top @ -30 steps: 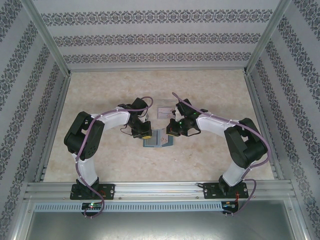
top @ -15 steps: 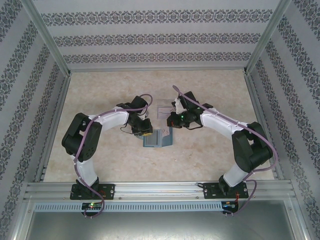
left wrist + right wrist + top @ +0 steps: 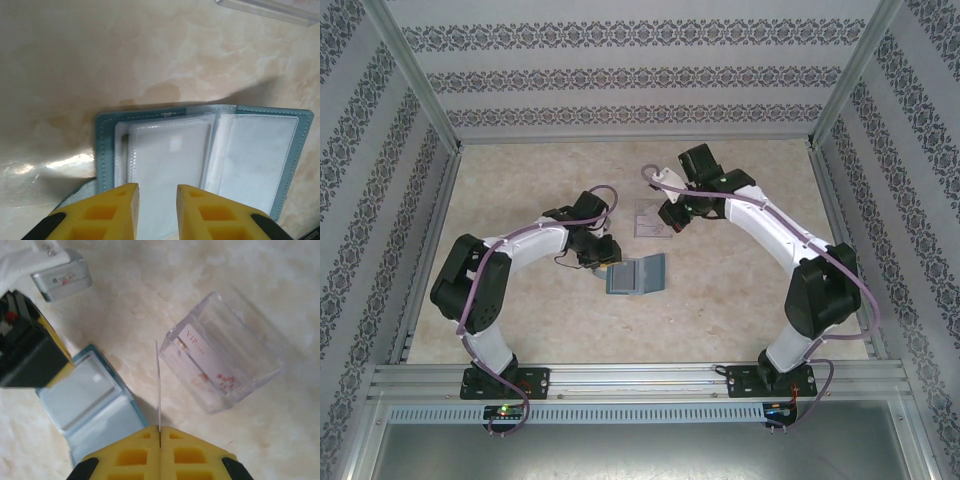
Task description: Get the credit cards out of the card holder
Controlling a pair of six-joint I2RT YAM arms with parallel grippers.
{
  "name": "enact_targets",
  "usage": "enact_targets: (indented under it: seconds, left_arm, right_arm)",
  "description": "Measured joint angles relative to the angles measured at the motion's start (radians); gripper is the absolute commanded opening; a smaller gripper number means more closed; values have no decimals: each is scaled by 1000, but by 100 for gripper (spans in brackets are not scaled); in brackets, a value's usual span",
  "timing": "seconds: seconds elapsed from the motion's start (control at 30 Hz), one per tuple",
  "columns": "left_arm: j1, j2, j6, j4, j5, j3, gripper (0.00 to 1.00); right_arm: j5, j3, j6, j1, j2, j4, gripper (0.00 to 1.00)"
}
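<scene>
The teal card holder lies open on the table, and its clear inner pockets look pale. My left gripper hovers over the holder's left page with its yellow fingers a little apart and nothing between them. My right gripper is shut on a thin pale credit card, seen edge-on. It holds the card above the table between the card holder and a clear tray. From above, the right gripper is beside that tray, and the left gripper is at the holder's left edge.
Another card with red print lies inside the clear plastic tray. Patterned walls and metal rails enclose the marbled tabletop.
My right gripper has lifted away from the holder toward the back, by the tray, with the card in it. My left gripper's jaws have parted over the holder.
</scene>
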Motion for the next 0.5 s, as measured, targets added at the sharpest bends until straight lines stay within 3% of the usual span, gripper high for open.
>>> enact_targets:
  seconds: [0.23,0.5]
  left_arm:
    - [26,-22,0,23,-3,-48,26]
    - [47,-25,0,35,-3,-63,27]
  right_arm:
    - [48,179,-319,3,126,-167,0]
    - [135,396,-509,16,314,-324,0]
